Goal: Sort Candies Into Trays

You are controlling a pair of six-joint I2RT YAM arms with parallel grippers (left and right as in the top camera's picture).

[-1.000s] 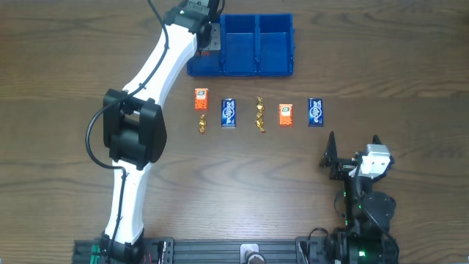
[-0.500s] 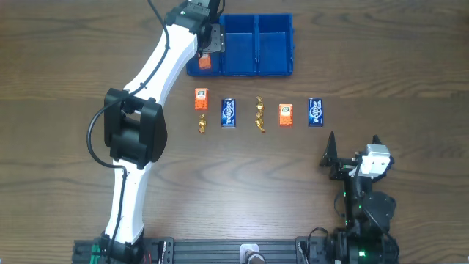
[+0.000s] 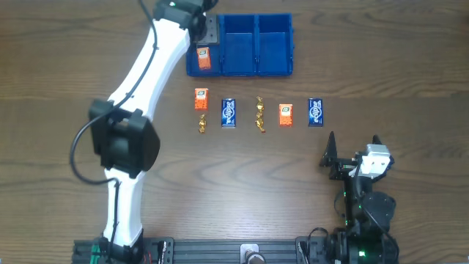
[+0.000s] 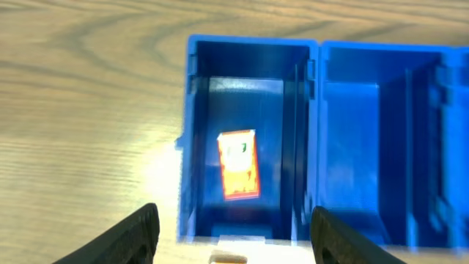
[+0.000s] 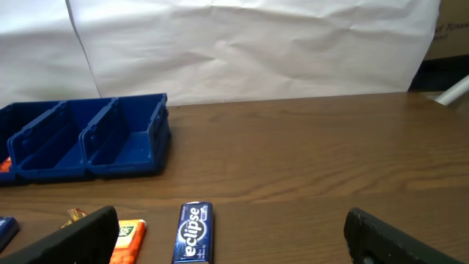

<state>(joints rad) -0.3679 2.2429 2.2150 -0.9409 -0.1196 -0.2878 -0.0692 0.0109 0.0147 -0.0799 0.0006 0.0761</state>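
The wooden surface carries a blue tray with three compartments. The left gripper hangs spread open and empty over the tray's leftmost compartment, where an orange candy box lies flat. The right gripper sits wide open near its base. More orange boxes, blue packs and gold-wrapped candies lie in a row between the tray and the arms' bases.

Blue tray, orange boxes, gold candies, dark blue packs, brown wood-grain table
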